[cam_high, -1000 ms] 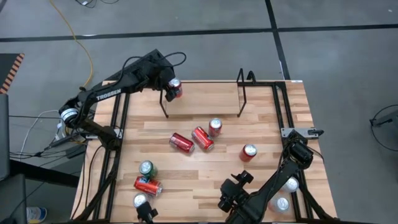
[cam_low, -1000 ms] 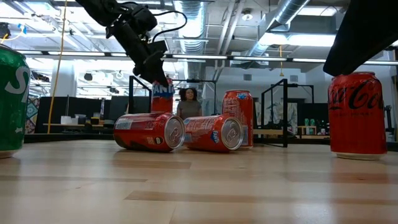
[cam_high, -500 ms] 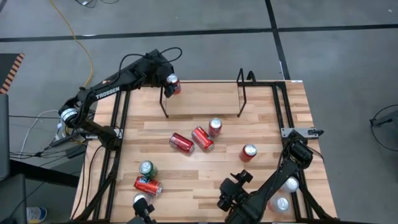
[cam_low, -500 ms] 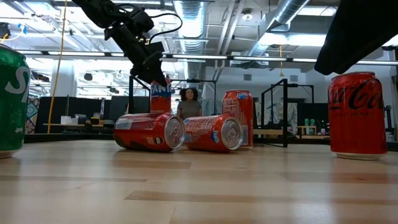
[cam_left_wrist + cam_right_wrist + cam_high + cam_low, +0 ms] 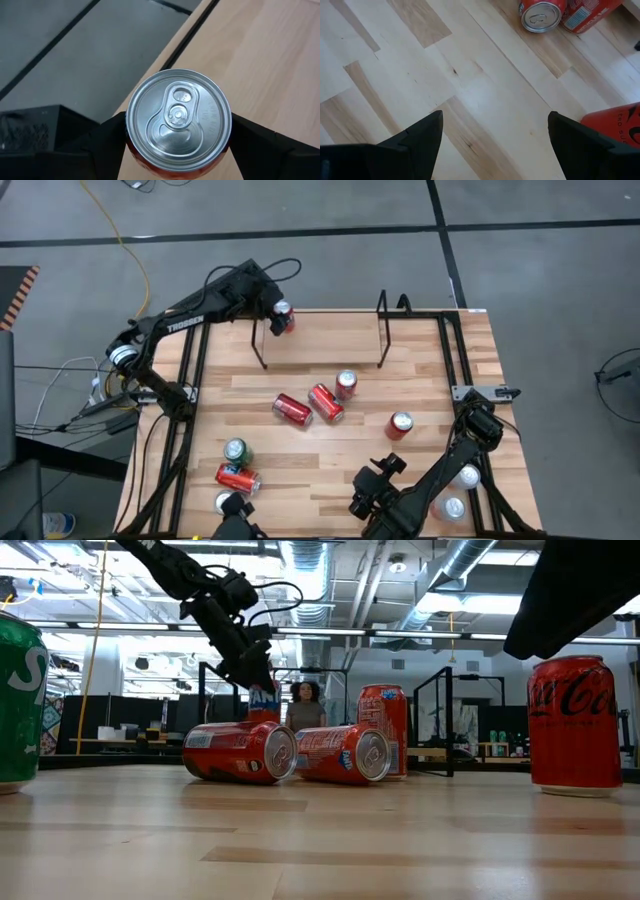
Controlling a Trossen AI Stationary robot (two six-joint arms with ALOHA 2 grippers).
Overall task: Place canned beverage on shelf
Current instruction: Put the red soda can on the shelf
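The left gripper (image 5: 272, 308) pinches a red can (image 5: 178, 119) from both sides at the table's far left edge, just above the shelf (image 5: 320, 330); blue-and-white lettering shows on that can in the low view but cannot be read. Near right, a red Coca-Cola can (image 5: 574, 726) stands upright. The right gripper (image 5: 490, 140) hovers spread over bare wood at the near edge, holding nothing

I see my left gripper (image 5: 277, 316) carry the red can (image 5: 283, 317) a little lower and toward the table's far edge; the shelf itself shifts slightly.
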